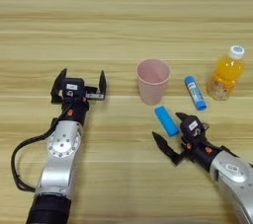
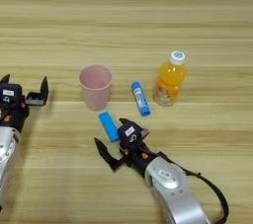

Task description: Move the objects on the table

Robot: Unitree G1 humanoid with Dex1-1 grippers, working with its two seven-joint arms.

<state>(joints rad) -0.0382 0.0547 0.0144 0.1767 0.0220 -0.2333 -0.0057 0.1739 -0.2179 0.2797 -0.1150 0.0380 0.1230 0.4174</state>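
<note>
Lower right of frame: right gripper (image 1: 172, 134), black fingers spread apart around the near end of the flat light-blue rounded bar (image 1: 166, 120), placed as if to close on it. Lower left: left gripper (image 1: 80, 88), fingers apart and empty, idle above the wooden worktop (image 1: 123, 16). Mid-frame, further back: upright pink plastic cup (image 1: 153, 81), blue glue-stick tube (image 1: 195, 93) lying flat, orange juice bottle (image 1: 226, 73) standing at right.

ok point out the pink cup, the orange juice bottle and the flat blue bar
pink cup (image 1: 152, 90), left eye view, on its outer wall
orange juice bottle (image 1: 225, 77), left eye view, on the orange body
flat light-blue bar (image 2: 108, 126), right eye view, on its top face
</note>
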